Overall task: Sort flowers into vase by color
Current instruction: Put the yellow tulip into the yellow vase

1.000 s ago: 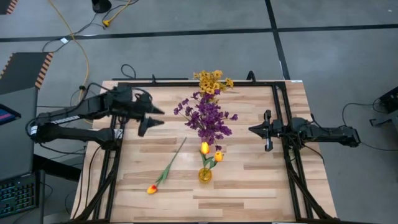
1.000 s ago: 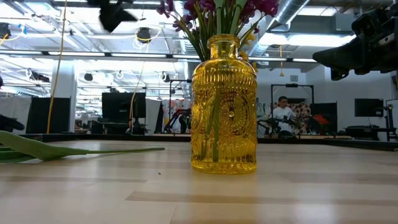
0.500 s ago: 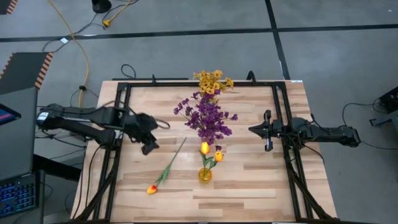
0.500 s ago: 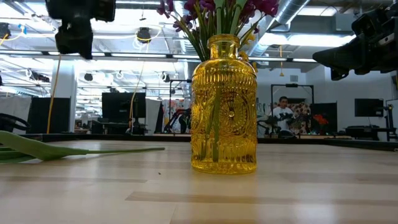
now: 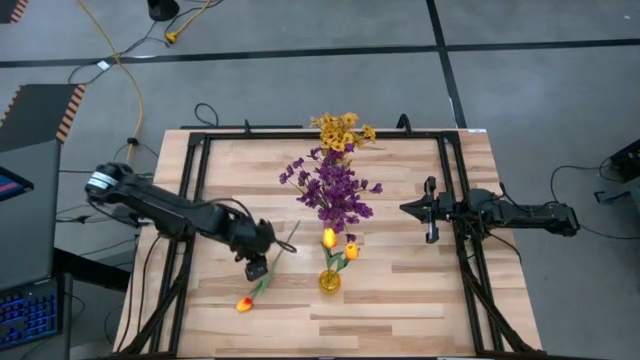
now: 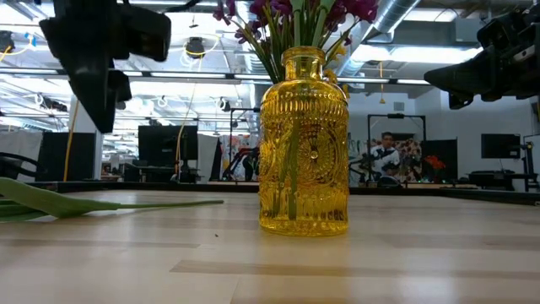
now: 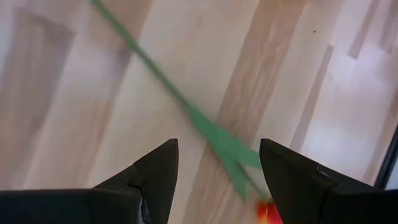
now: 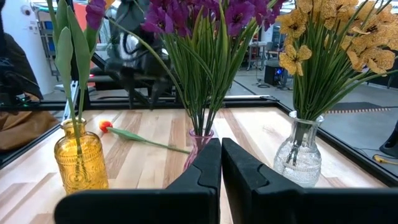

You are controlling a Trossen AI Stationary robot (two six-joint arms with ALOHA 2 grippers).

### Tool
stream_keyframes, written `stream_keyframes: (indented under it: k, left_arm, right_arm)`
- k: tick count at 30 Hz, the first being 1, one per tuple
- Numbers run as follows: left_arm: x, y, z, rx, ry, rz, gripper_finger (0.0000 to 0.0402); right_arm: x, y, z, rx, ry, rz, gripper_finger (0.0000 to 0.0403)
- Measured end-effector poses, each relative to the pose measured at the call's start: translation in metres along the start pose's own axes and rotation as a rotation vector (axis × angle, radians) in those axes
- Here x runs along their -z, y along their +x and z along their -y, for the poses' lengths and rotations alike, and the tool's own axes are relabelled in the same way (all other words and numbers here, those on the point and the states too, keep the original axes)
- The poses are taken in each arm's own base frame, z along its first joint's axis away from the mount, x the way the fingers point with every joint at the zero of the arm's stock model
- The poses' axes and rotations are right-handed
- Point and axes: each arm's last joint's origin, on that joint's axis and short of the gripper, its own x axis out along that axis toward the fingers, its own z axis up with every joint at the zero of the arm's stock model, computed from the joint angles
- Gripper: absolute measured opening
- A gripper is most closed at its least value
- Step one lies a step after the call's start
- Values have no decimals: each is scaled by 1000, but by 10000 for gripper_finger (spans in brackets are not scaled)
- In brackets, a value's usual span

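Tulip (image 5: 258, 284) lies flat on the table (image 5: 400, 290), just left of the yellow vase (image 5: 329, 281) where we see two tulips standing. Left gripper (image 5: 255, 268) hangs over its stem, fingers half open, gripping nothing. Right gripper (image 5: 404, 209) waits right of the vase, fingers closed, empty.

I am scanning all four views and finding no readable text, label, brand, number or sign on anything; signage in the room behind is too small and blurred for me to be making out.
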Motion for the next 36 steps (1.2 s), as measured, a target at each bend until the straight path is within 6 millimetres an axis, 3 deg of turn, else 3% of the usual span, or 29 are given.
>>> stream_keyframes:
  k: [7, 13, 20, 31, 36]
  left_arm:
    - [4, 34, 15, -19, 42, -50, 212]
    - [10, 50, 18, -55, -67, -105, 212]
    - [10, 49, 22, -6, -221, -129, 212]
    - [5, 49, 32, 101, -700, -180, 212]
    - [2, 49, 34, 121, -804, -138, 212]
  right_arm:
    - [0, 0, 0, 0, 0, 0, 43]
    - [0, 0, 0, -1, 0, 0, 43]
    - [0, 0, 0, 0, 0, 0, 43]
    - [0, 0, 0, -1, 0, 0, 43]
    - [0, 0, 0, 0, 0, 0, 43]
